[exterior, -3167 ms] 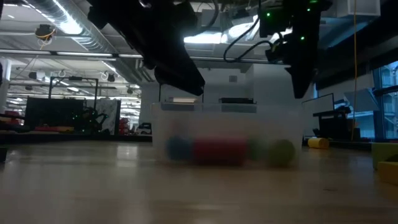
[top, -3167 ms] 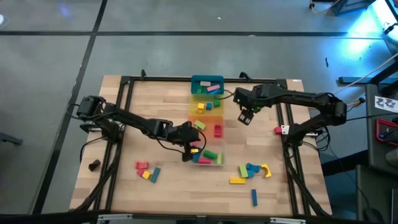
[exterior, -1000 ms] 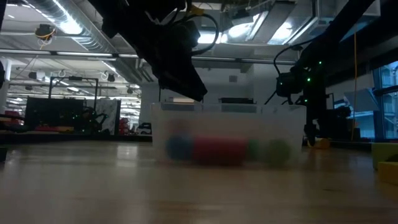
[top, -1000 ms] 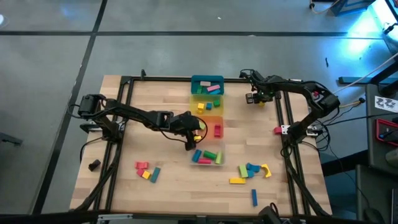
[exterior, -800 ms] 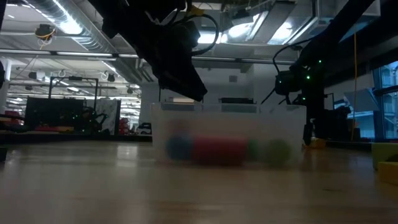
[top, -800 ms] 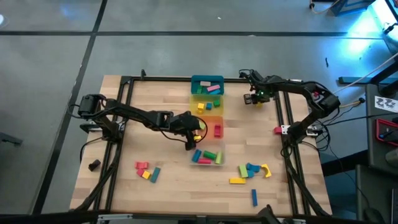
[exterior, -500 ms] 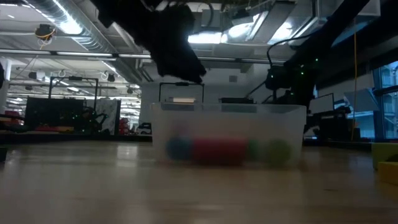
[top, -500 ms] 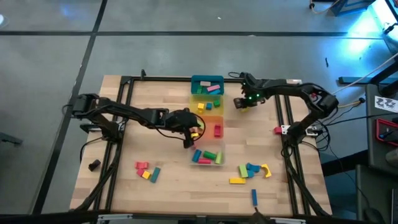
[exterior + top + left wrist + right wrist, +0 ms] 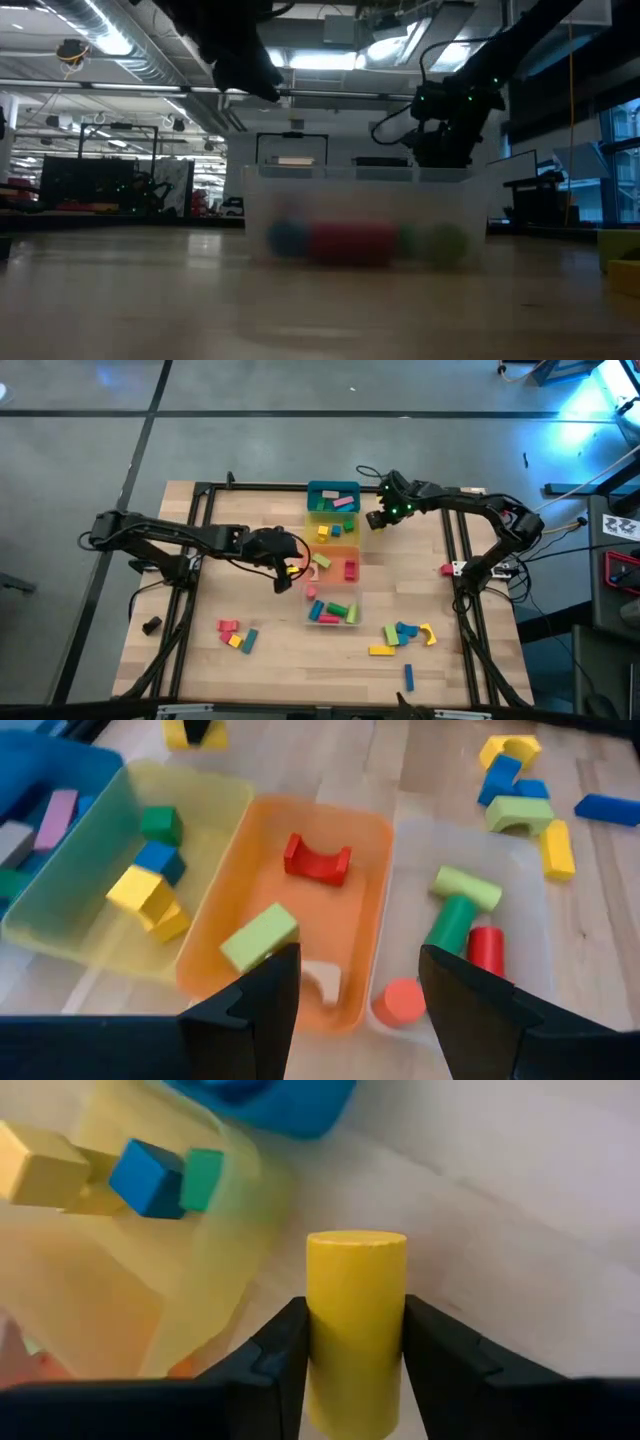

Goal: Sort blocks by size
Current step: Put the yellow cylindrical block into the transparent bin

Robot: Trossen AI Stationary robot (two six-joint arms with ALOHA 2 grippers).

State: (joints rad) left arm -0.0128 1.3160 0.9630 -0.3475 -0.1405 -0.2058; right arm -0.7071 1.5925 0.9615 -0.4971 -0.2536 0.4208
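Four bins stand in a row down the table's middle: teal (image 9: 333, 495) farthest, then yellow (image 9: 329, 528), orange (image 9: 337, 563) and clear (image 9: 333, 611) nearest, each with blocks lying inside. My right gripper (image 9: 376, 520) hangs just right of the yellow bin, shut on a yellow cylinder (image 9: 355, 1315). Left of the orange bin, my left gripper (image 9: 291, 571) is raised and open; nothing is between its fingers (image 9: 355, 1010). Loose blocks lie on the table at the near left (image 9: 236, 633) and near right (image 9: 405, 634). My right gripper pinches the yellow cylinder by its curved sides (image 9: 318, 1330) between the two fingers (image 9: 275, 1355). The fingers slant down and lie across the cylinder. The cylinder is lifted clear of the table, beside the yellow bin's wall (image 9: 235, 1250).
A blue bar (image 9: 408, 676) lies near the front edge. A small red block (image 9: 446, 568) sits by the right arm's frame, and a dark object (image 9: 151, 625) lies at the left edge. Black frame rails (image 9: 190, 560) run along both sides of the table.
My right gripper has carried the yellow cylinder from the far right toward the table's left, up to the yellow bin, turning as it went. My left gripper has risen and drawn back toward the table's left edge, away from the orange and clear bins, still open.
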